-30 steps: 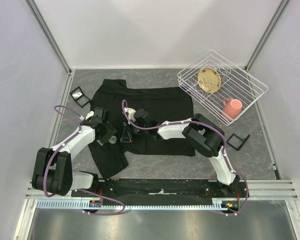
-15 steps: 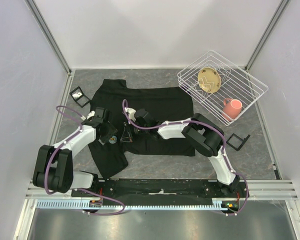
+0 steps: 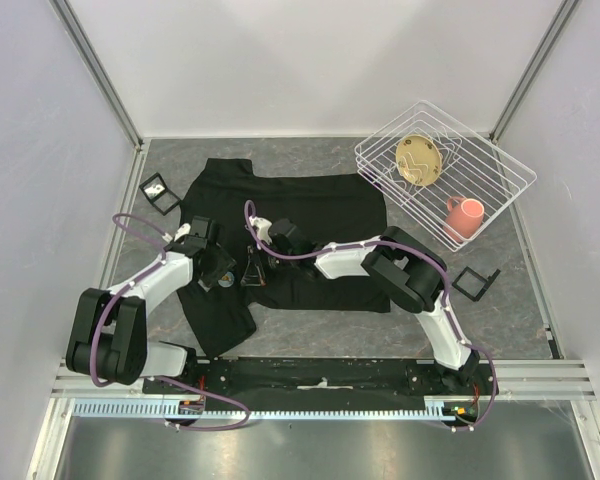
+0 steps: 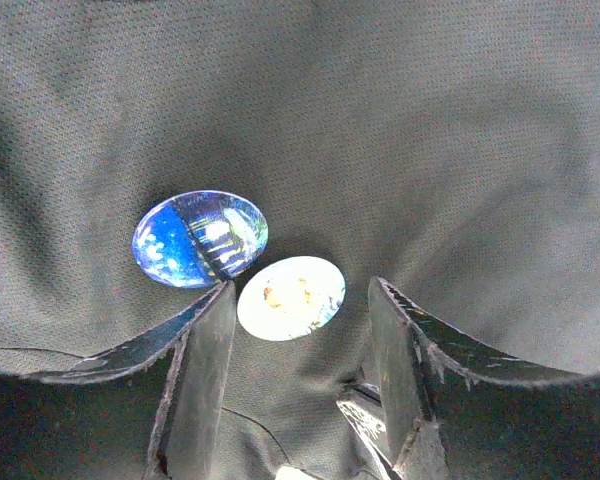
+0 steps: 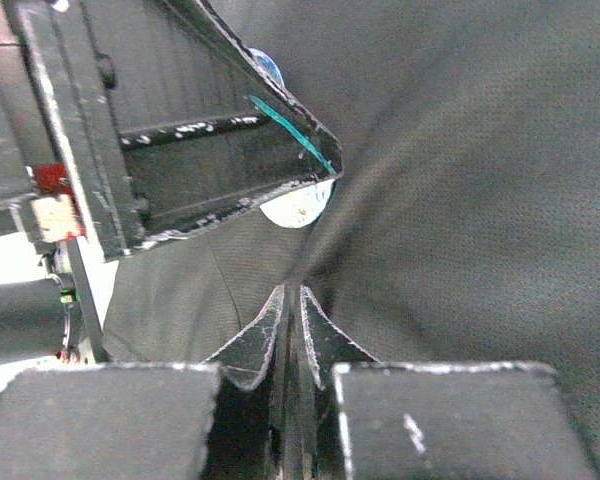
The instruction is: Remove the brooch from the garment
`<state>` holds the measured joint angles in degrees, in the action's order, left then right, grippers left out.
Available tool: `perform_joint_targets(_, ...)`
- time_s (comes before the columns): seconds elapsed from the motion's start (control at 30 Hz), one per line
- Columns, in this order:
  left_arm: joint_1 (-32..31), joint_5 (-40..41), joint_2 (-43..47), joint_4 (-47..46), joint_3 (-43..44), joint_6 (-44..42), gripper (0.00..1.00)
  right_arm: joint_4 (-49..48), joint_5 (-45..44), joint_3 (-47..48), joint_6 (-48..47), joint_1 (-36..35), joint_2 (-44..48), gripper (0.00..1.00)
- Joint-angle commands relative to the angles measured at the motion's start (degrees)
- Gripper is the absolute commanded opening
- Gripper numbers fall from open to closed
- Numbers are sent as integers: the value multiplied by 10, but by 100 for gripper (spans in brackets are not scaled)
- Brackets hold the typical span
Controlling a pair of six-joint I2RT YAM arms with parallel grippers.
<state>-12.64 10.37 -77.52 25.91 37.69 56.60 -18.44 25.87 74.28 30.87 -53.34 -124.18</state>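
The black garment [image 3: 320,205] lies spread on the table. Two round brooches are pinned close together on it, a blue one [image 4: 200,238] and a pale yellowish one [image 4: 291,297]. My left gripper [image 4: 298,335] is open, its fingers [image 4: 202,375] standing either side of the pale brooch's lower edge without touching it. My right gripper [image 5: 292,300] is shut on a raised fold of the garment [image 5: 460,180] just below the pale brooch [image 5: 298,207]. In the top view the two grippers [image 3: 223,270] [image 3: 252,268] meet over the shirt's left part.
A white wire basket [image 3: 500,165] at the back right holds a tan dish [image 3: 418,160] and a pink cup [image 3: 465,215]. Small black square frames lie at the left [image 3: 158,192] and right [image 3: 474,282] of the shirt.
My left gripper has edged slightly to the right, nearer the right gripper. The right gripper keeps its pinch on the fold, which now stands up as a small tent.
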Motion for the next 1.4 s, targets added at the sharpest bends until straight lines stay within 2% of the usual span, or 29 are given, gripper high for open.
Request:
perform_joint_targets(0.0, -3, 5, -7, -31, -21, 24, 61, -20, 13, 10, -1, 2, -14, 10)
perform_joint_targets(0.2, -5, 12, 21, -27, -29, 33, 51, -18, 16, 11, -2, 2, -18, 10)
perform_joint_targets(0.43, -7, 6, 60, -24, -38, 46, 33, -14, 16, 16, -2, 2, -20, 10)
perform_joint_targets(0.7, -6, 15, 71, -4, -34, 52, 24, -10, 16, 18, -6, 2, -19, 10)
perform_joint_targets(0.87, -7, 19, 59, 20, -17, 59, 7, 1, 14, 25, -15, 0, -19, 10)
perform_joint_targets(1.03, -7, 25, 45, 60, 1, 72, 2, 22, -5, 37, -43, -4, -12, 13)
perform_joint_targets(1.37, -7, 41, 9, 146, 53, 74, 2, 55, -56, 47, -122, -18, 8, 24)
